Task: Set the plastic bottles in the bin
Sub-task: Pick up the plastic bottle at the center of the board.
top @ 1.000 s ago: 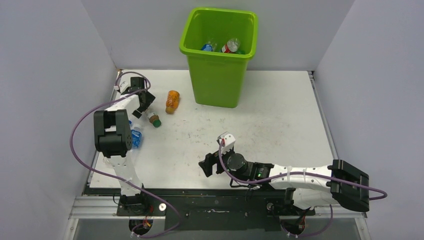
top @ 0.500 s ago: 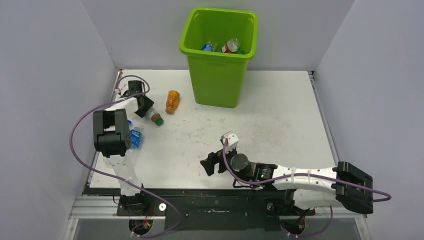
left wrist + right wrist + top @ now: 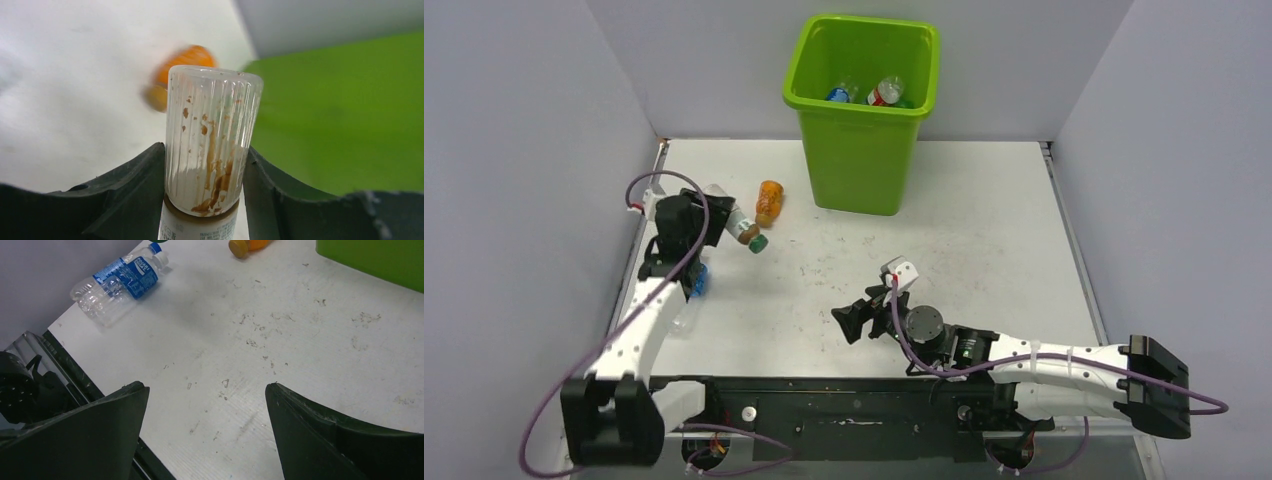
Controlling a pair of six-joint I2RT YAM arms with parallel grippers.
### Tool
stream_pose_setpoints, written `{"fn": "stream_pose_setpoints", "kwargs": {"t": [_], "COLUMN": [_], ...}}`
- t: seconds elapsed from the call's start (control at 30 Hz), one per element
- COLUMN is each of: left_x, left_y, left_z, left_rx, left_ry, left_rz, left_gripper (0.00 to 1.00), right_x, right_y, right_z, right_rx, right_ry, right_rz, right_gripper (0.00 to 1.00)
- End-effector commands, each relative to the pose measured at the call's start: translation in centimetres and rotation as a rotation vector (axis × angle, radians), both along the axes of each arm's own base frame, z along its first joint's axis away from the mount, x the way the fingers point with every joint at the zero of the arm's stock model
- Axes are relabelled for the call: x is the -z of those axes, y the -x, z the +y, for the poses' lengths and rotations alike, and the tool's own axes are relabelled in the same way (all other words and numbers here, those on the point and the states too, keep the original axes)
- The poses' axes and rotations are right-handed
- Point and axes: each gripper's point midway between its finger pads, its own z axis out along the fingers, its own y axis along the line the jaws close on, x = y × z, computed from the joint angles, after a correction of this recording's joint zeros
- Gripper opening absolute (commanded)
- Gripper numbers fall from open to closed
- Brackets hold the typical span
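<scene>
Nearest, right arm stretches low along the front edge; right gripper [image 3: 854,322] splayed, empty, above the table [image 3: 984,230]. Left arm extended forward; left gripper [image 3: 714,215] clenched on a green-capped clear bottle [image 3: 744,230]. Beneath that arm, blue-labelled bottle [image 3: 695,280] half hidden. Beyond, orange bottle [image 3: 769,202]; farthest, lime-green bin [image 3: 864,150], its contents only partly visible.

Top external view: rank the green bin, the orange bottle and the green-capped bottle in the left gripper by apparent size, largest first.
1. Green bin: by far the largest.
2. Green-capped bottle: longer than the orange bottle, though the left gripper hides part of it.
3. Orange bottle.
</scene>
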Motion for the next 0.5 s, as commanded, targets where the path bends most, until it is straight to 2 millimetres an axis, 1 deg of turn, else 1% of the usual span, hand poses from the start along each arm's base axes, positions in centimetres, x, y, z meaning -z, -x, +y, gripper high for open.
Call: {"fn": "stream_pose_setpoints", "kwargs": {"t": [0.0, 0.07, 0.1, 0.13, 0.2, 0.27, 0.33, 0.4, 0.47], "left_x": [-6.8, -7.3, -6.8, -6.7, -6.7, -6.8, -6.8, -6.8, -6.9], "left_y": [4.1, 7.0, 8.4, 9.6, 11.6, 13.1, 14.2, 14.9, 15.2], "left_z": [-7.7, -11.5, -12.8, -14.1, -15.6, -16.4, -16.9, -17.0, -17.0], "left_rx": [0.111, 0.188, 0.221, 0.254, 0.312, 0.360, 0.383, 0.376, 0.367], "left_ry": [0.249, 0.322, 0.335, 0.343, 0.353, 0.368, 0.386, 0.398, 0.399], "left_rz": [-0.298, -0.354, -0.368, -0.380, -0.396, -0.403, -0.413, -0.422, -0.433], "left_gripper": [0.00, 0.00, 0.00, 0.00, 0.00, 0.00, 0.00, 0.00, 0.00], "right_x": [-5.7, -6.5, -6.9, -7.4, -8.1, -8.2, -7.5, -6.9, -6.9], "right_y": [-0.2, 0.3, 0.6, 0.9, 1.4, 2.0, 2.1, 2.7, 3.7], "right_z": [1.2, 1.9, 2.3, 2.5, 2.7, 2.6, 2.5, 2.9, 3.6], "right_rx": [-0.033, -0.072, -0.090, -0.106, -0.129, -0.150, -0.152, -0.183, -0.236], "right_ry": [-0.142, -0.174, -0.185, -0.193, -0.204, -0.197, -0.167, -0.162, -0.196], "right_rz": [-0.129, -0.152, -0.162, -0.167, -0.175, -0.186, -0.173, -0.154, -0.130], "right_gripper": [0.90, 0.90, 0.90, 0.90, 0.90, 0.90, 0.90, 0.90, 0.90]}}
